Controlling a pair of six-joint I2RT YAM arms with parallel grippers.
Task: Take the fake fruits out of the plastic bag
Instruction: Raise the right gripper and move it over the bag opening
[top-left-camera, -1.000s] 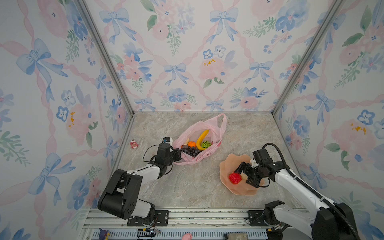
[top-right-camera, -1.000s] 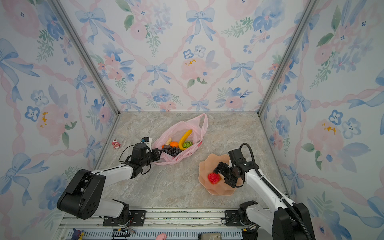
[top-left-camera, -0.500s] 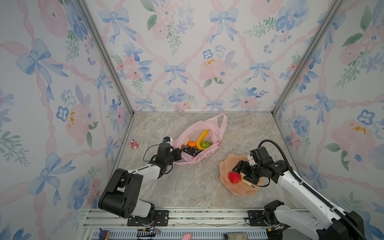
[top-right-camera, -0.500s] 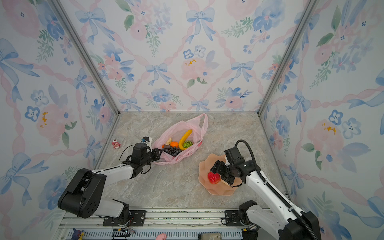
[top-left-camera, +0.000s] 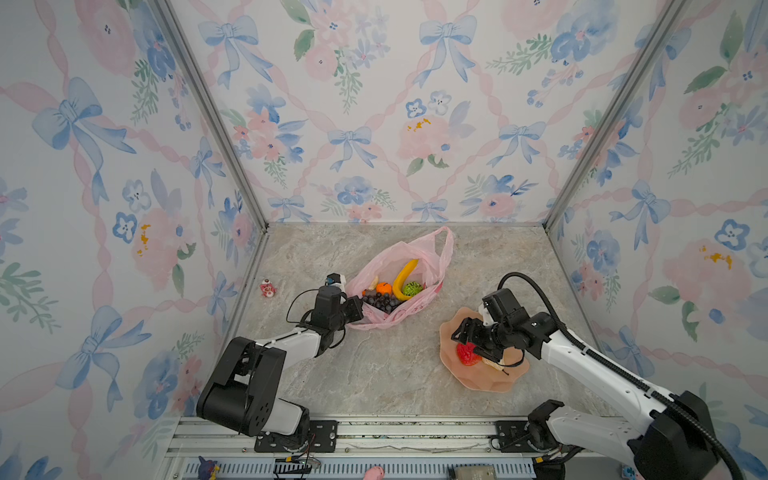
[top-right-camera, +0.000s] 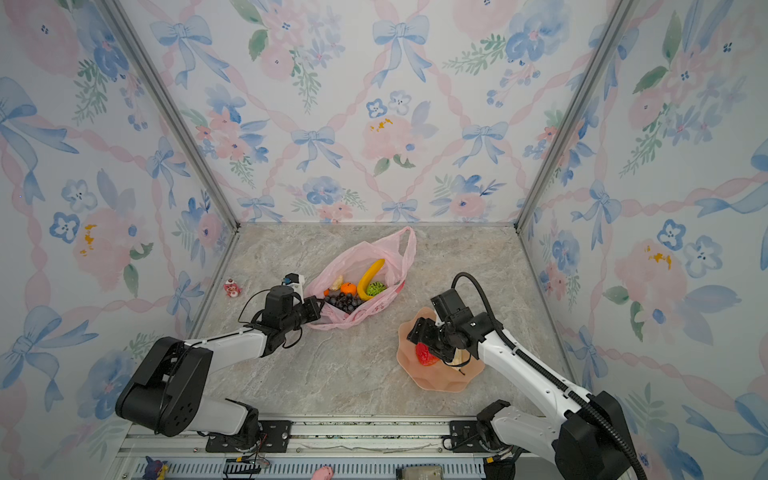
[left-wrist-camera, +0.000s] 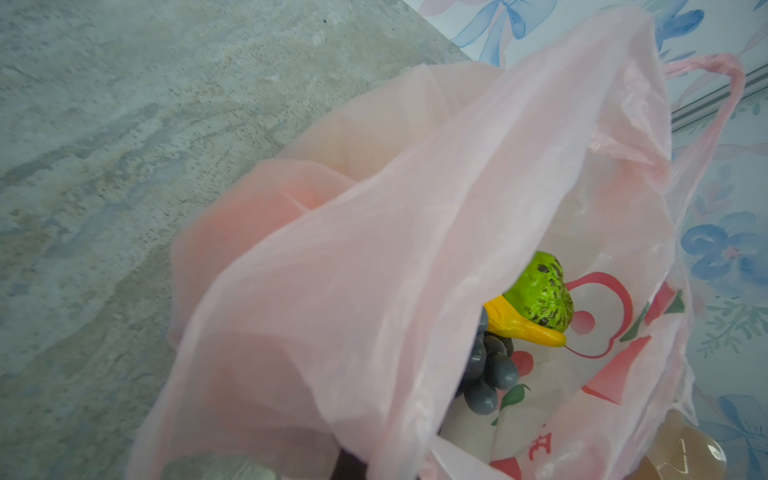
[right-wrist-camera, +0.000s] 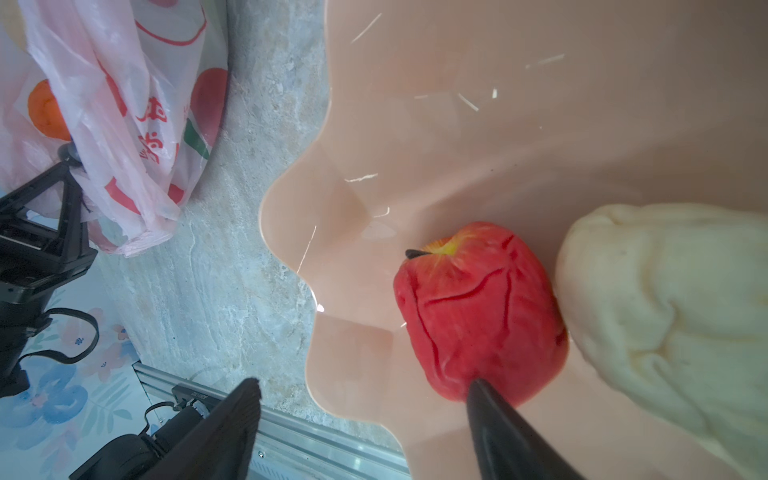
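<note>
R gripper (top-left-camera: 468, 344) has risen off the peach plate (top-left-camera: 490, 386) & swung a bit toward the plastic bag (top-left-camera: 432, 257). Its wrist & forearm now sit higher over the bench (top-left-camera: 395, 374), cable loop shifted w/ them. In both top views the red fruit (top-left-camera: 467, 355) now lies partly under the fingers (right-wrist-camera: 494, 419), not off to their side.

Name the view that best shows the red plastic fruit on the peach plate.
Right wrist view: the red plastic fruit is close, with stem and creases clear. Both top views show the fruit small and distant. The left wrist view misses it.
</note>
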